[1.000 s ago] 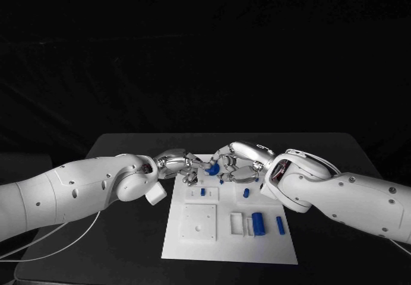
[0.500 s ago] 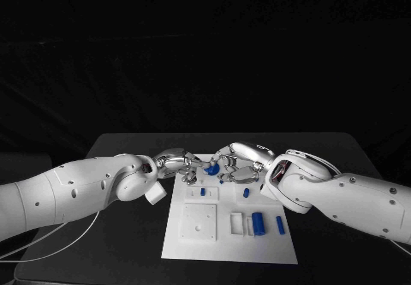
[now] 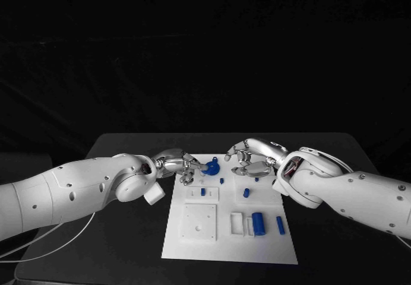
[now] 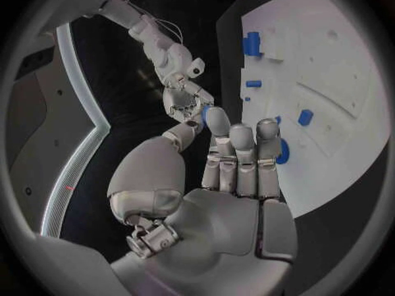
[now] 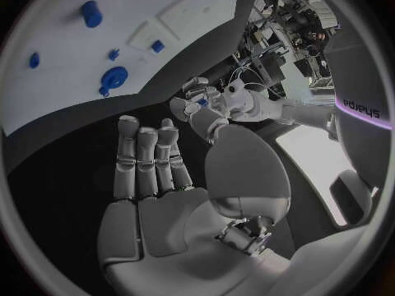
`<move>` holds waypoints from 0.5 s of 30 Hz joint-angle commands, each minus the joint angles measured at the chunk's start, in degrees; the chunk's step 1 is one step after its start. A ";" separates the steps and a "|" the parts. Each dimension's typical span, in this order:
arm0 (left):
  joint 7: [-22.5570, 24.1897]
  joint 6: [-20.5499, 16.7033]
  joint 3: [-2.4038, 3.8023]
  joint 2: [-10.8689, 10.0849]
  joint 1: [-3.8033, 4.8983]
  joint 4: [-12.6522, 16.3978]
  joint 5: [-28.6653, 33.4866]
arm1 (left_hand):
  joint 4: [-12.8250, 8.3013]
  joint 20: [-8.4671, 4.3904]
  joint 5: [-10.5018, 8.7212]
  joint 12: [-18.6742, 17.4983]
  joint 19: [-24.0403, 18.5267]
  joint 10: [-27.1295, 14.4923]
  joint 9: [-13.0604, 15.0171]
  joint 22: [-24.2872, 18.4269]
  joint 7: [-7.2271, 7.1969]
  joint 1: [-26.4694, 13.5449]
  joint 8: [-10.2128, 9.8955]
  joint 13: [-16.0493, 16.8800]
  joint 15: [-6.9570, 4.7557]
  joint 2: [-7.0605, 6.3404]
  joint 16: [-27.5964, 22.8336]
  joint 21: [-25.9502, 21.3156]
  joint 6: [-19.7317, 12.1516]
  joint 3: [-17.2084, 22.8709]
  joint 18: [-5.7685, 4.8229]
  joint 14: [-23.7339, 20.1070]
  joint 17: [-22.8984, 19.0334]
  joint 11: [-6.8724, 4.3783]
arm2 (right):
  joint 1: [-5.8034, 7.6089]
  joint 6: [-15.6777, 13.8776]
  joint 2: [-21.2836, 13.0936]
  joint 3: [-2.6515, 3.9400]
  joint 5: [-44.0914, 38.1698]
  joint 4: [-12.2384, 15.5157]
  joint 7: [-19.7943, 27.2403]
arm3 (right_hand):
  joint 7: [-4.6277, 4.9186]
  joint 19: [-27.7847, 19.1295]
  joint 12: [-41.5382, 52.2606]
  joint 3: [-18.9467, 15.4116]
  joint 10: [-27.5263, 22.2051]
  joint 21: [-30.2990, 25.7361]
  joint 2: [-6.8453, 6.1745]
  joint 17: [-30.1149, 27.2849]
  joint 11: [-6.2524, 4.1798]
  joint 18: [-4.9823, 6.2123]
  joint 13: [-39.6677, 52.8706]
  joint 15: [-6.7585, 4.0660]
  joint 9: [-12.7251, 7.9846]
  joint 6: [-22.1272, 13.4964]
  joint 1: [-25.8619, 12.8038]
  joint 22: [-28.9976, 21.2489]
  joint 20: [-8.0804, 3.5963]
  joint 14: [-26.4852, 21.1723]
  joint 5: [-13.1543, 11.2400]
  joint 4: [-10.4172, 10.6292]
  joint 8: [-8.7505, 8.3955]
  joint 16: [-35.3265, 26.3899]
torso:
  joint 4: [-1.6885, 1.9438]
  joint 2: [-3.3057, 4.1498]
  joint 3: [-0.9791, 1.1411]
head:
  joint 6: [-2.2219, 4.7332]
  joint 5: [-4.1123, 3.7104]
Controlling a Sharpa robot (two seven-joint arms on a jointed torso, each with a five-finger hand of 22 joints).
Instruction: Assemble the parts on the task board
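The white task board (image 3: pixel 231 243) lies in the middle of the black table. A round blue part (image 3: pixel 211 170) sits at the board's far end, also seen as the round part (image 5: pixel 112 79) near the board's edge. My left hand (image 3: pixel 182 167) reaches in from the board's left side, fingers stretched out beside this part, which peeks out behind the fingertips (image 4: pixel 267 128); I cannot tell if they touch it. My right hand (image 3: pixel 253 157) hovers to the part's right, fingers apart and empty, its palm (image 5: pixel 148 204) bare.
Several small blue parts stand on the board: a peg (image 3: pixel 203 192), a short piece (image 3: pixel 246 192), a large cylinder (image 3: pixel 258 222) and a thin one (image 3: pixel 280 224). A white square block (image 3: pixel 199 222) sits on the near left. Bare black table (image 3: pixel 111 237) surrounds the board.
My right hand has drawn back to the right, away from the round blue part, and kept its fingers about as open as before. The part stays at the board's far end. My left hand has barely moved.
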 commanded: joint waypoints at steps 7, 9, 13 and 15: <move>-11.12 -11.73 0.07 -1.14 0.57 3.11 -18.79 | -2.41 -8.01 2.86 0.25 1.13 0.81 3.28 0.82 -0.62 2.49 1.22 -0.19 -1.86 1.10 0.09 0.61 0.65 2.76 -0.61 1.80 -0.02 -0.76 | 0.40 -2.70 -0.98 2.61 7.35 -5.86 1.35 | 0.39 -0.05 0.16 0.48 0.09 0.20 -0.33 -0.02 0.04 0.88 -0.04 -0.45 -0.12 -0.14 -0.81 0.99 -0.20 0.01 1.68 0.14 -0.38 0.18 | -0.03 -0.09 0.06 | -0.08 -0.03; -14.26 -12.51 0.05 -1.17 1.18 3.54 -23.38 | -2.35 -8.08 3.81 0.17 1.30 1.06 3.69 0.82 -0.71 2.48 1.41 -0.27 -1.94 0.80 0.04 0.67 0.77 2.87 -0.59 2.05 -0.05 -0.86 | 0.47 -2.93 -1.00 3.04 8.62 -7.31 1.45 | 0.40 -0.05 0.14 0.52 0.10 0.20 -0.35 -0.03 0.05 0.88 -0.06 -0.44 -0.13 -0.16 -0.86 0.98 -0.21 0.02 2.18 0.13 -0.40 0.17 | -0.04 -0.08 0.10 | -0.13 0.04; -22.06 -12.49 -0.07 -1.09 2.18 4.15 -31.18 | -2.33 -8.29 5.99 0.09 1.92 1.86 4.37 0.82 -0.98 2.63 1.70 -0.41 -2.18 0.09 -0.03 0.93 1.15 3.13 -0.46 2.84 -0.09 -1.13 | 0.70 -3.34 -0.84 4.15 9.68 -9.89 1.72 | 0.40 -0.05 0.11 0.52 0.09 0.20 -0.40 -0.06 0.06 0.88 -0.07 -0.43 -0.15 -0.18 -0.97 0.97 -0.20 0.01 2.66 0.14 -0.41 0.14 | 0.02 -0.05 0.17 | -0.41 0.16; -25.34 -12.17 -0.37 -0.68 2.58 4.11 -33.28 | -2.17 -8.37 6.22 -0.03 2.20 2.21 4.55 0.78 -1.06 2.67 1.71 -0.51 -2.23 -0.15 -0.12 1.00 1.29 3.30 -0.40 3.22 -0.15 -1.22 | 1.00 -3.54 -0.86 4.62 11.14 -10.92 1.84 | 0.41 -0.06 0.09 0.51 0.07 0.19 -0.45 -0.07 0.07 0.88 -0.08 -0.42 -0.15 -0.20 -1.03 0.97 -0.19 -0.01 2.82 0.14 -0.42 0.12 | 0.03 -0.06 0.21 | -0.59 0.16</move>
